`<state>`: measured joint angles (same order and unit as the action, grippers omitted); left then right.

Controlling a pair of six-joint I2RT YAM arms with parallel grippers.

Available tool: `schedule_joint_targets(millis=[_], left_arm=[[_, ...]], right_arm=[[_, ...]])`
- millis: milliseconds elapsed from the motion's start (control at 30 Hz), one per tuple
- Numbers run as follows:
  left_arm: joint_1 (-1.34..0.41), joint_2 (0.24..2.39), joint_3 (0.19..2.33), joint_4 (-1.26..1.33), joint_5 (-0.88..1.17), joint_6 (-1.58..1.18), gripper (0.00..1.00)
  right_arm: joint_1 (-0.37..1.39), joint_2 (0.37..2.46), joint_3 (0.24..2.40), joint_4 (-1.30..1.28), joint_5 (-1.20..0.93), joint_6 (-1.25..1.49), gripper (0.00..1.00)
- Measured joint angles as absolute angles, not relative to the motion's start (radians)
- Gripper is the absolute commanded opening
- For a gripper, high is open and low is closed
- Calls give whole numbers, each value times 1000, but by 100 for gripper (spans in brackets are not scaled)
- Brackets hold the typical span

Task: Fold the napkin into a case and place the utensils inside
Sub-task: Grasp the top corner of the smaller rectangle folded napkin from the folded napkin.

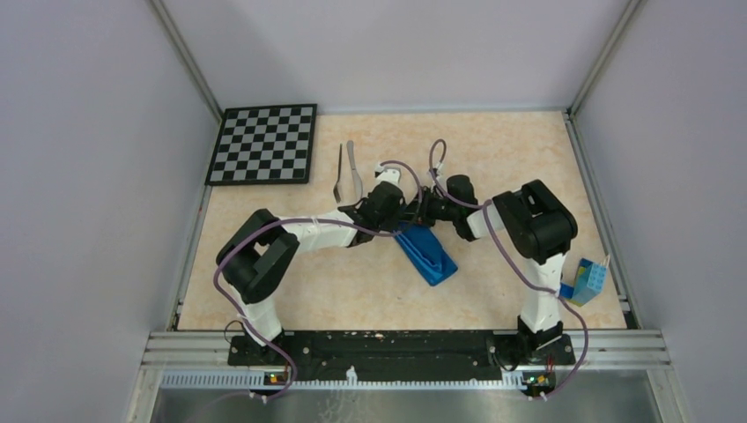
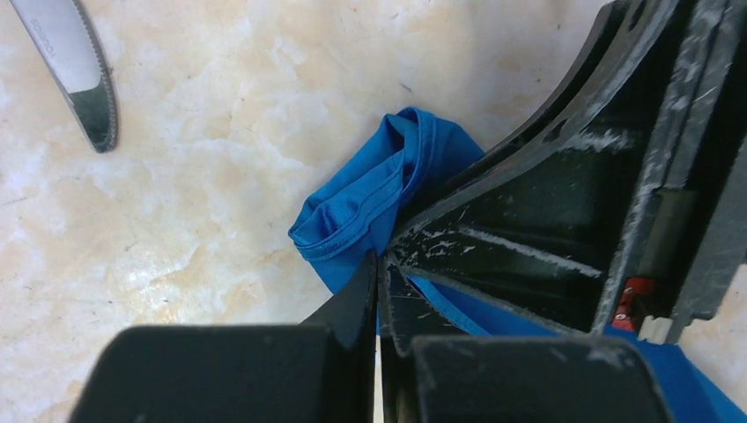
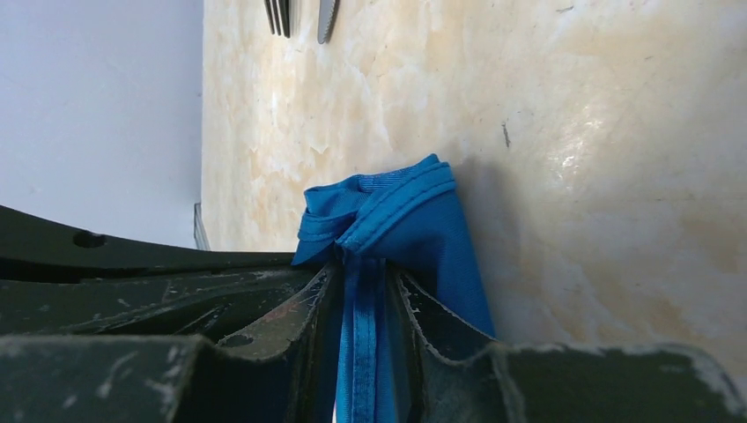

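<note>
Right claw is part open around napkin at tabletop centre; left claw fully closed against it. Keep layers aligned, avoid bunching.

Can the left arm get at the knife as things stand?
Probably yes: the knife lies near with nothing between, but the left gripper is shut on the napkin and must release it first.

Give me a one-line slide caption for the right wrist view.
Right gripper part open around the bunched edge of the blue napkin, fork and knife lying beyond it.
</note>
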<state>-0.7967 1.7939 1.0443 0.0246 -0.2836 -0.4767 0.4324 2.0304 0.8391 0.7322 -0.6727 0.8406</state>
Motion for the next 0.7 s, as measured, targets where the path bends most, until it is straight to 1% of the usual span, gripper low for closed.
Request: schedule_joint_targets(millis=[100,233,367,400,433,467,500,533,567,633,700], left_arm=[[-798,1792,1024,27,-281,-484,0],[-801,1790,995,24,-273,-493,0],[-801,1787,994,24,-269,-495,0],[-801,1784,993,24,-267,-495,0],[-801,1782,993,24,-265,-495,0],[-801,1781,993,24,-265,-495,0],[-801,1780,993,24,-263,-495,0],[-801,1779,993,24,-262,-495,0],[-801,1779,993,24,-260,-495,0],[-801,1777,993,24,-258,-495,0],[-801,1776,993,23,-258,-495,0]], right_arm=[[423,2016,818,734,-668,841,25],[401,1938,737,728,-673,841,25],[382,1904,725,718,-674,841,25],[381,1904,725,718,-674,841,30],[381,1904,725,718,-674,841,11],[381,1904,725,717,-675,841,27],[381,1904,725,719,-659,837,46],[381,1903,725,719,-654,840,56],[381,1900,725,711,-658,841,61],[381,1875,717,680,-658,799,68],[381,1804,715,584,-637,780,75]])
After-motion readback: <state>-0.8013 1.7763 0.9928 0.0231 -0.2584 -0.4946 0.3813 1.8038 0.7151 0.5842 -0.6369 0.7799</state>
